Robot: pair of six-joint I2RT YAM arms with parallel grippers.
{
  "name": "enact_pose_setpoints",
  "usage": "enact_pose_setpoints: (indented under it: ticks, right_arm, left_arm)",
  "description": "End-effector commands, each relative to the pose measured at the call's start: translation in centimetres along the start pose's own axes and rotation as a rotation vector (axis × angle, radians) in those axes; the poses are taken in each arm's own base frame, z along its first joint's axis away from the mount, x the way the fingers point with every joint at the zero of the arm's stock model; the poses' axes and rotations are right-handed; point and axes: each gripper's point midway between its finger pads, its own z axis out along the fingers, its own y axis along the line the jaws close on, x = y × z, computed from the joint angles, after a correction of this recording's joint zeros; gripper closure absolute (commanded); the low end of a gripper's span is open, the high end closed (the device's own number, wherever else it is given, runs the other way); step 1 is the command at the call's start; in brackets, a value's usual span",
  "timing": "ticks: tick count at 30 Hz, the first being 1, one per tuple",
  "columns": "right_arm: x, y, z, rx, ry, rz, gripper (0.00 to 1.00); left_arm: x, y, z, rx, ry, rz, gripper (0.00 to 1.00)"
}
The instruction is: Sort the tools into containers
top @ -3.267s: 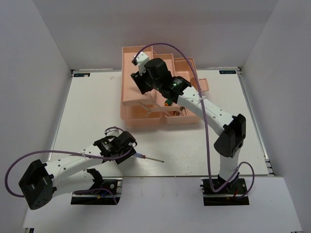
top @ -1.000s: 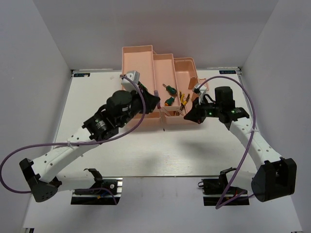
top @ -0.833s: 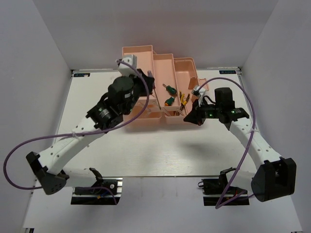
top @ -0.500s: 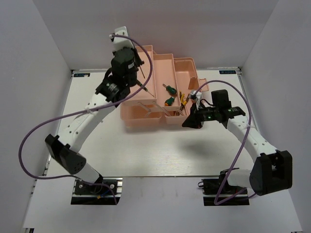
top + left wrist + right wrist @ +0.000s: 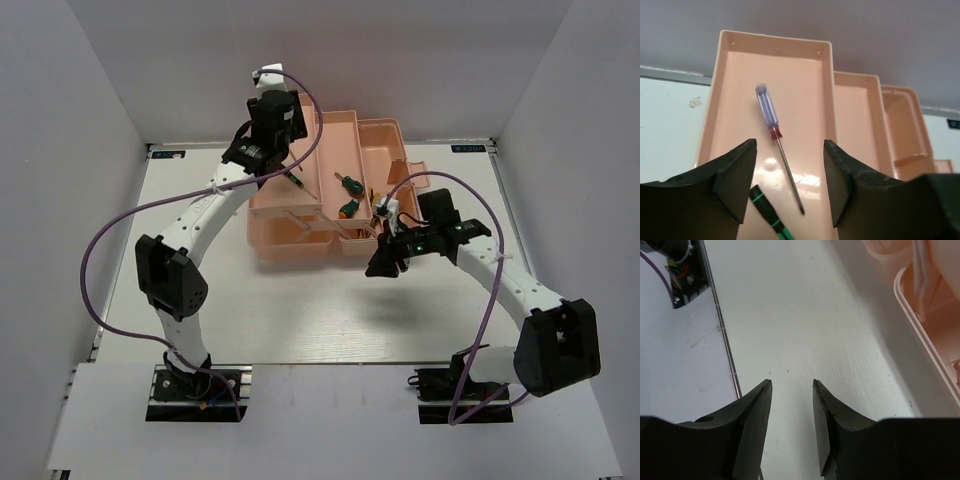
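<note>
- A white counter [image 5: 300, 310] boxed in by plain grey walls carries the salmon-pink toolbox [image 5: 290, 248] at its far middle, trays fanned out in steps.
- The left pincer [image 5: 790, 150] hangs over the toolbox's far-left tray [image 5: 715, 100], its fingers [image 5: 735, 170] spread wide and gripping nothing.
- On that tray's floor lies the blue-red screwdriver [image 5: 767, 110], clear blue handle toward the far wall, shaft pointing back toward the arm; the handle end looks slightly blurred.
- Just beside its tip is the black-green screwdriver [image 5: 765, 210], cut off by the lower edge of the wrist view.
- The middle tray holds two stubby green-handled screwdrivers [image 5: 347, 195], and the yellow-black pliers [image 5: 378, 205] sit to their right.
- The right pincer [image 5: 792, 385] is over bare counter by the toolbox's near right corner, jaws a modest gap apart and empty.
- A purple cable [image 5: 110, 230] loops off the left arm.
</note>
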Motion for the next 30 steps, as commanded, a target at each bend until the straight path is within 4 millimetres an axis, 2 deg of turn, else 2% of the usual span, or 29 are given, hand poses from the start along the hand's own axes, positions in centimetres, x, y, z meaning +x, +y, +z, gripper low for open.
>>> enact_pose_setpoints:
  ticks: [1,2,3,6,7,8,9,10,12,13,15,16,17,18,19,20,21,22,23,25,26,28,29,30]
  right_arm:
    - [-1.4,-0.4,1.4,0.034,0.014,-0.086,0.55]
    - [-1.7,-0.8,1.6,0.059,0.023,-0.105,0.55]
    - [-2.1,-0.4,2.8,0.040,0.035,-0.153,0.55]
    - [-3.8,-1.7,3.8,0.092,0.054,-0.255,0.50]
    - [-5.0,-0.9,4.6,0.077,0.043,-0.317,0.46]
    - [-5.4,-1.6,5.1,0.100,0.056,-0.352,0.44]
    - [-5.5,-1.1,5.6,0.087,0.061,-0.417,0.41]
    - [-6.5,-1.0,6.1,0.080,0.066,-0.459,0.38]
    - [-7.1,-0.5,6.8,0.042,0.079,-0.599,0.36]
    - [-7.7,-0.5,7.3,0.038,0.099,-0.624,0.36]
    - [-8.6,-0.1,7.9,0.011,0.106,-0.717,0.32]
    - [-8.5,-0.4,8.5,0.006,0.119,-0.729,0.32]
    - [-8.8,0.2,9.1,-0.010,0.122,-0.767,0.31]
    - [-8.4,-0.2,9.7,-0.006,0.147,-0.778,0.31]
    - [-8.6,0.4,10.6,-0.014,0.151,-0.803,0.31]
    - [-9.0,-0.1,10.8,0.021,0.163,-0.825,0.31]
    - [-8.8,-0.4,11.4,0.027,0.178,-0.829,0.31]
    - [-9.5,0.1,12.3,0.026,0.170,-0.851,0.31]
    - [-9.4,-0.5,12.7,0.053,0.190,-0.855,0.31]
    - [-9.8,-0.5,13.9,0.063,0.200,-0.872,0.30]
    - [-9.7,-0.1,14.5,0.069,0.215,-0.887,0.30]
    - [-10.6,0.0,14.8,0.090,0.209,-0.908,0.30]
    - [-10.1,0.5,15.7,0.073,0.225,-0.914,0.30]
    - [-10.7,0.2,15.8,0.107,0.221,-0.918,0.30]
  left_arm:
    - [-3.0,0.3,-1.4,0.051,-0.030,-0.047,0.31]
    - [-3.0,0.3,-1.4,0.051,-0.030,-0.047,0.30]
    - [-2.6,0.2,-1.4,0.058,-0.015,-0.041,0.29]
    - [-4.5,0.4,-3.0,0.090,-0.027,-0.053,0.27]
    - [-4.8,0.7,-3.6,0.092,-0.033,-0.045,0.26]
    - [-6.4,1.4,-5.8,0.100,-0.060,-0.059,0.26]
    - [-6.6,2.0,-7.0,0.100,-0.060,-0.059,0.26]
    - [-4.1,3.4,-7.6,0.066,-0.017,-0.054,0.26]
    - [-3.3,6.3,-10.2,-0.001,-0.035,-0.104,0.19]
    - [-1.4,8.7,-13.2,-0.025,-0.027,-0.164,0.17]
    - [0.4,11.1,-15.7,-0.057,-0.037,-0.210,0.16]
    - [3.9,12.7,-16.4,-0.098,0.018,-0.207,0.16]
    - [3.7,14.0,-18.6,-0.113,-0.009,-0.302,0.16]
    - [7.2,15.6,-19.4,-0.166,0.069,-0.281,0.16]
    - [8.5,16.2,-20.2,-0.185,0.092,-0.341,0.16]
    - [11.0,17.4,-21.5,-0.203,0.137,-0.347,0.16]
    - [12.2,17.7,-21.9,-0.202,0.155,-0.367,0.16]
    - [13.4,17.2,-22.2,-0.176,0.185,-0.412,0.16]
    - [16.0,17.7,-22.5,-0.193,0.239,-0.408,0.14]
    - [18.2,17.7,-23.1,-0.189,0.302,-0.437,0.14]
    - [20.1,18.0,-23.2,-0.219,0.343,-0.463,0.14]
    - [22.3,18.1,-23.7,-0.224,0.402,-0.482,0.14]
    - [23.8,18.3,-23.8,-0.243,0.431,-0.490,0.14]
    - [24.1,18.0,-23.7,-0.222,0.434,-0.501,0.14]
